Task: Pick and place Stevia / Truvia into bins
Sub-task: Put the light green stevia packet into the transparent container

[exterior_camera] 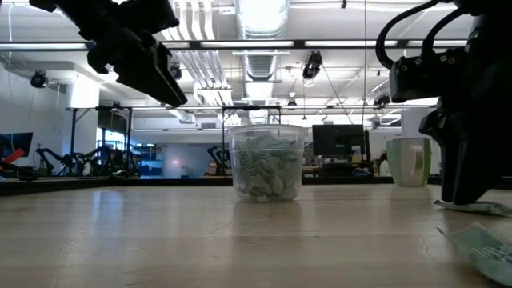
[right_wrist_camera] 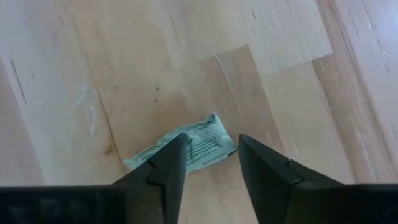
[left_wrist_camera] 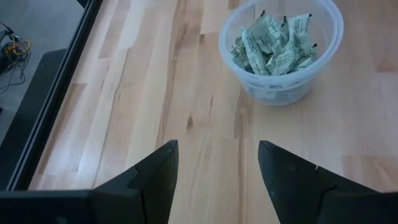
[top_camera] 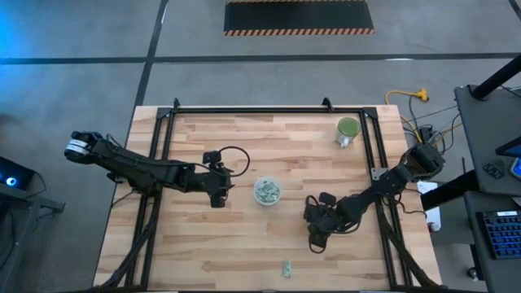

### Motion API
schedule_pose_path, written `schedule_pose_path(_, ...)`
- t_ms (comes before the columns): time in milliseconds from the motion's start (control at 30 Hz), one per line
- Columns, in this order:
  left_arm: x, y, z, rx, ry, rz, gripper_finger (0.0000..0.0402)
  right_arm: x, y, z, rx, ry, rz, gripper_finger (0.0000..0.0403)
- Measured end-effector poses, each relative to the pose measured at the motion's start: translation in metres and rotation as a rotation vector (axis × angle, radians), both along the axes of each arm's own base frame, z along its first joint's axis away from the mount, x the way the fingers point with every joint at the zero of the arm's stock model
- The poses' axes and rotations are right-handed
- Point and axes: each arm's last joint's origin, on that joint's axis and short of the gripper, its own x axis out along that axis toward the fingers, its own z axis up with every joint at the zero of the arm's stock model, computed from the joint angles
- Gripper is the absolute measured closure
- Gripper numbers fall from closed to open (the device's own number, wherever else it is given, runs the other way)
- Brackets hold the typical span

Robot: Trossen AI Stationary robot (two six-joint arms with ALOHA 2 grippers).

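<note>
Right wrist view: right gripper [right_wrist_camera: 208,168] spread over a packet [right_wrist_camera: 186,149].
Go straight down, then pinch it flat between your fingers.

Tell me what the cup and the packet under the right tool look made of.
The cup: clear, whitish plastic by the look; its packets show through the wall. The packet under the open right tool: thin printed paper, matte and creased, though a coating can't be ruled out.

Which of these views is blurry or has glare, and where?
Low view: the nearest packet at bottom right is out of focus, ceiling lights glare brightly, and the clear cup is sharp. High view: a blue glow tints the top left corner. Wrist views: evenly lit.
</note>
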Motion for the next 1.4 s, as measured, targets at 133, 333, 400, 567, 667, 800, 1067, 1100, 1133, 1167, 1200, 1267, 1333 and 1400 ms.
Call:
schedule_pose_path(133,0.0,0.0,0.0,-0.001,-0.004,0.0,0.0197,0.0,0.0,0.0,-0.004,0.001,0.011,0.0295)
schedule_pose_path(333,0.0,0.0,0.0,-0.001,-0.005,0.0,0.0197,0.0,0.0,0.0,-0.01,0.002,0.025,0.0348)
schedule_pose_path(400,0.0,0.0,0.0,-0.001,-0.005,0.0,0.0197,0.0,0.0,0.0,-0.011,0.002,0.027,0.0363)
schedule_pose_path(567,0.0,0.0,0.0,-0.001,-0.006,0.0,0.0197,0.0,0.0,0.0,-0.018,0.003,0.046,0.0391)
schedule_pose_path(667,0.0,0.0,0.0,-0.001,-0.006,0.0,0.0197,0.0,0.0,0.0,-0.028,0.001,0.06,0.0394)
schedule_pose_path(800,0.0,0.0,0.0,-0.001,-0.006,0.0,0.0197,0.001,-0.001,0.001,-0.075,-0.018,0.076,0.0394)
schedule_pose_path(1067,0.0,0.0,0.0,-0.001,-0.006,0.0,0.0197,0.012,0.001,0.013,-0.205,-0.098,0.157,0.0394)
schedule_pose_path(1100,0.0,0.0,0.0,-0.001,-0.006,0.0,0.0197,0.014,0.001,0.015,-0.227,-0.11,0.17,0.0394)
schedule_pose_path(1133,0.0,0.0,0.0,-0.001,-0.006,0.0,0.0197,0.016,0.001,0.018,-0.251,-0.121,0.183,0.0394)
schedule_pose_path(1167,0.0,0.0,0.0,-0.002,-0.007,0.0,0.0197,0.018,0.001,0.021,-0.278,-0.134,0.193,0.0394)
schedule_pose_path(1200,0.001,0.0,0.001,-0.002,-0.009,0.0,0.0197,0.021,0.001,0.024,-0.311,-0.15,0.198,0.0394)
schedule_pose_path(1267,0.001,0.0,0.001,-0.003,-0.012,0.0,0.0197,0.027,-0.001,0.032,-0.393,-0.19,0.199,0.0394)
schedule_pose_path(1333,0.001,0.0,0.001,-0.003,-0.014,0.0,0.0197,0.034,-0.003,0.041,-0.492,-0.229,0.193,0.0394)
schedule_pose_path(1400,0.001,0.0,0.001,-0.003,-0.015,0.0,0.0197,0.042,-0.006,0.051,-0.59,-0.261,0.186,0.0394)
